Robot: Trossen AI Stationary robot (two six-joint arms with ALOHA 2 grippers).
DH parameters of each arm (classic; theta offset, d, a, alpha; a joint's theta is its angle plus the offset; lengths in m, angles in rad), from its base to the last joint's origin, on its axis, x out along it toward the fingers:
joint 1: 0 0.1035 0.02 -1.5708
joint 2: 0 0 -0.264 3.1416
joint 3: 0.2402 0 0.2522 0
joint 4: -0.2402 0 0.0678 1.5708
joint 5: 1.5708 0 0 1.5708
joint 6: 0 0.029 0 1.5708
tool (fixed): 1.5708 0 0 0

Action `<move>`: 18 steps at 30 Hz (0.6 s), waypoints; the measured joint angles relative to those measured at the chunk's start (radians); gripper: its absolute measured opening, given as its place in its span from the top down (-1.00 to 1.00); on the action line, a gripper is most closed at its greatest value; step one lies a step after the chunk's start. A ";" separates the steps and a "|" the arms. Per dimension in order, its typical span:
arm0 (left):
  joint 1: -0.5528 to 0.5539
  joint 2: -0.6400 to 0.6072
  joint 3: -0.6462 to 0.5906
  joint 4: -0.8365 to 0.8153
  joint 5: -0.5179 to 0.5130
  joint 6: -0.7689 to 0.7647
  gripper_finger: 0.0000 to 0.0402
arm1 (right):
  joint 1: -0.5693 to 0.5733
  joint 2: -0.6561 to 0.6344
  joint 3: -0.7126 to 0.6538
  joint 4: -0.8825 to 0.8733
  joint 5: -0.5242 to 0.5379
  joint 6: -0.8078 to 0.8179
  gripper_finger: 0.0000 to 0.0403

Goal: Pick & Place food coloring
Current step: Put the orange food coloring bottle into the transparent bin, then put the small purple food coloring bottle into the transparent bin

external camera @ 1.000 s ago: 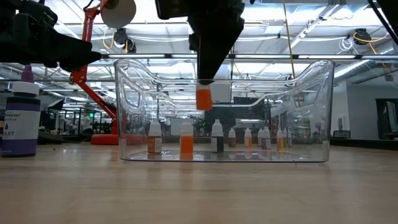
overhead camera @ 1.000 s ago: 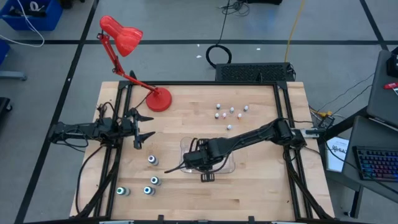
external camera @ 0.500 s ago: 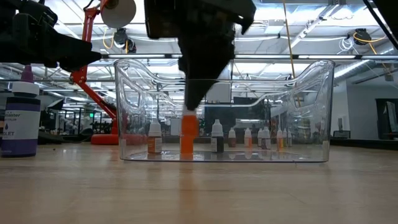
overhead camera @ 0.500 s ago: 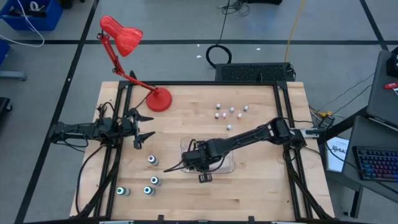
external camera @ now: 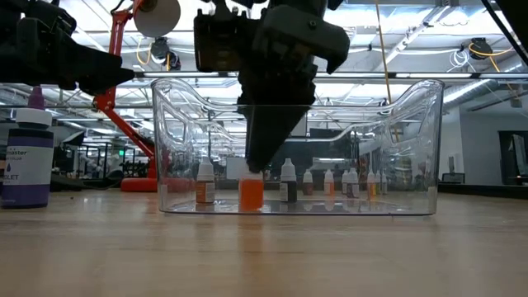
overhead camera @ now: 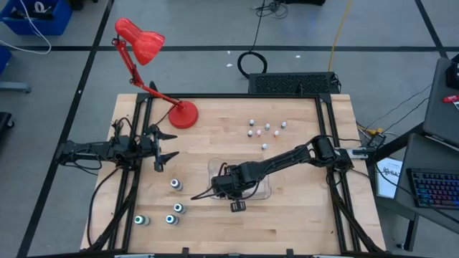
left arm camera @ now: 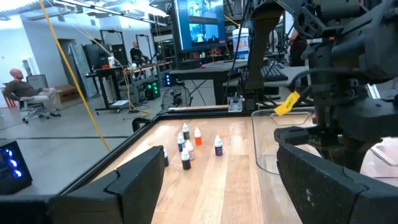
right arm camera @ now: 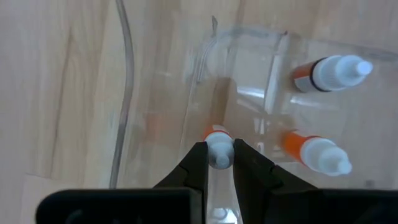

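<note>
L gripper [overhead camera: 163,151]: we see it hovering over the tabletop [overhead camera: 301,215] at the left edge, fingers apart, holding nothing.
Tray [external camera: 412,165]: mid-tabletop, clear.
R gripper [right arm camera: 219,163]: inside tray, fingers clamped on orange bottle [external camera: 251,192], bottle's base on tray floor.
Other bottles: 3 beside it in tray.

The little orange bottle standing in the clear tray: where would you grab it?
By its white cap, from straight above. The orange bottle stands upright inside the tray, whose walls block the sides; the right gripper holds it that way.
</note>
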 joint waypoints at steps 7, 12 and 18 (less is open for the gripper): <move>0.000 0.000 0.000 0.000 0.000 0.000 -0.52 | 0.000 -0.001 -0.002 0.007 0.000 0.001 0.81; 0.000 0.000 0.000 0.000 0.000 0.000 -0.52 | 0.001 -0.001 -0.003 0.006 0.000 0.015 0.54; 0.000 0.000 0.000 0.000 0.000 0.000 -0.52 | 0.006 -0.004 -0.004 -0.002 0.001 0.058 0.18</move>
